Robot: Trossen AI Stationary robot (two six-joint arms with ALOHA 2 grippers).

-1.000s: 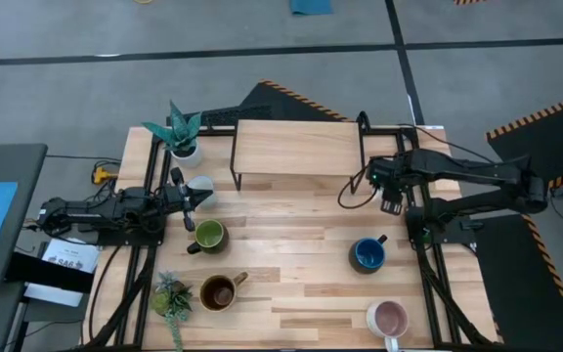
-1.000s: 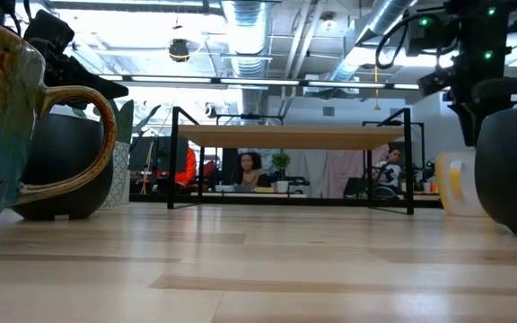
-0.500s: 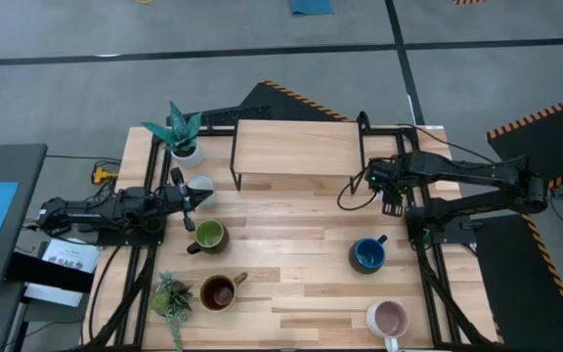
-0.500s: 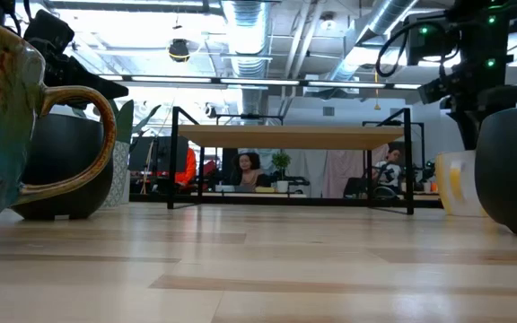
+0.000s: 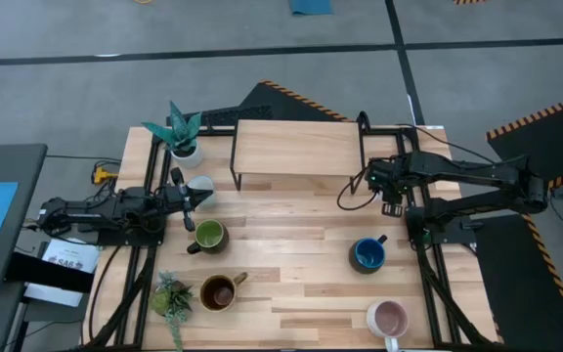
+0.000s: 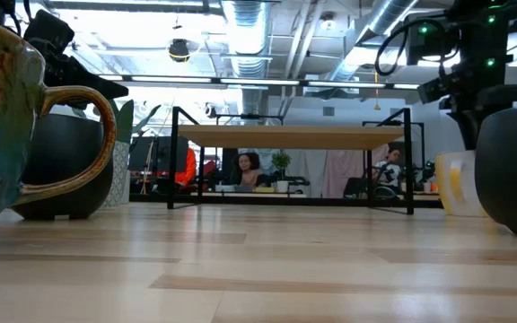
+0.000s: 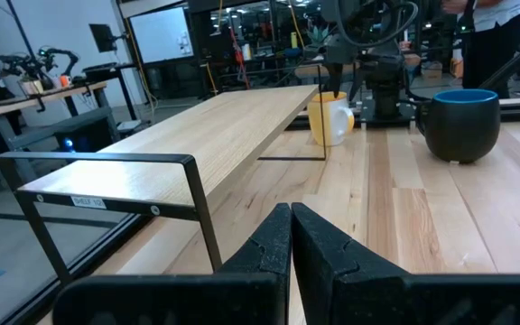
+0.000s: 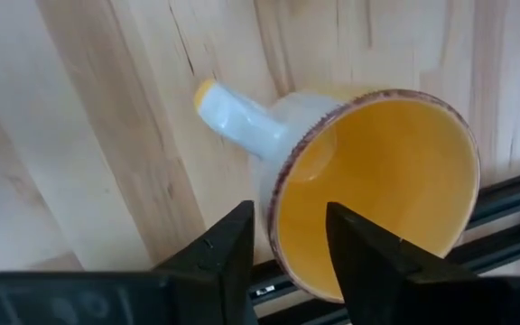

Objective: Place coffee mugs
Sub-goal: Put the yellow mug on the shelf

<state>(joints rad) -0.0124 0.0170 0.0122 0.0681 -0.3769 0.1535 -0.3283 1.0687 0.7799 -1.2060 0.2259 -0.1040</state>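
Judged progress: nothing stands on the wooden shelf (image 5: 296, 149) yet; left of it the white mug (image 5: 200, 185) is just beside the waiting left pincer (image 5: 197, 198), fingers pressed together, with the olive green mug (image 5: 208, 235) and brown mug (image 5: 219, 291) nearer the desk's (image 5: 291, 284) front edge. Right of the shelf, the right pincer (image 8: 283, 236) straddles the rim of the orange mug (image 8: 377, 190), fingers apart and not clamped, so the pick looks just begun. The dark blue mug (image 5: 368, 255) and pink mug (image 5: 388, 319) remain.

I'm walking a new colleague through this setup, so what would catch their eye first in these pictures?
Probably the right gripper straddling the rim of the orange mug by the wooden shelf at the table's right back. Then the mugs scattered in front: olive green, brown, dark blue and pink. The left gripper waits shut near the white mug.
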